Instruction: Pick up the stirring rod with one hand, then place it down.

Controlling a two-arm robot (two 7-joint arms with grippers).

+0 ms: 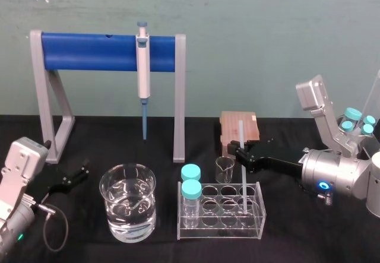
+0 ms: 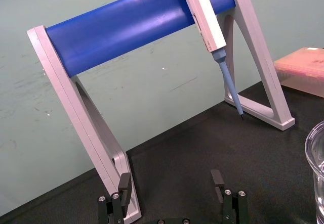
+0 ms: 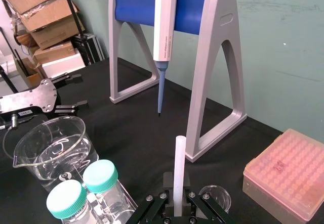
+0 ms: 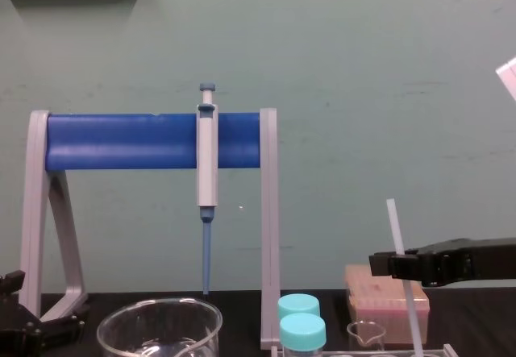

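The stirring rod (image 1: pixel 241 156), thin, white and translucent, stands nearly upright with its lower end inside the clear tube rack (image 1: pixel 221 232). My right gripper (image 1: pixel 240 154) reaches in from the right and is shut on the rod about halfway up. The right wrist view shows the rod (image 3: pixel 178 173) rising from between the closed fingers (image 3: pixel 161 207). In the chest view the rod (image 4: pixel 397 232) leans slightly, and the right gripper (image 4: pixel 389 265) clasps it above the rack. My left gripper (image 1: pixel 76 176) rests on the table at the left, open and holding nothing, with its fingers (image 2: pixel 124 182) wide apart.
A grey-white pipette (image 1: pixel 143 55) with a blue tip hangs on the grey and blue stand (image 1: pixel 89 51). A beaker of water (image 1: pixel 127 202) sits front left. Two teal-capped vials (image 1: pixel 190 183) fill the rack's left end. A small beaker (image 1: pixel 224 167) and a pink tip box (image 1: pixel 231 127) stand behind the rack.
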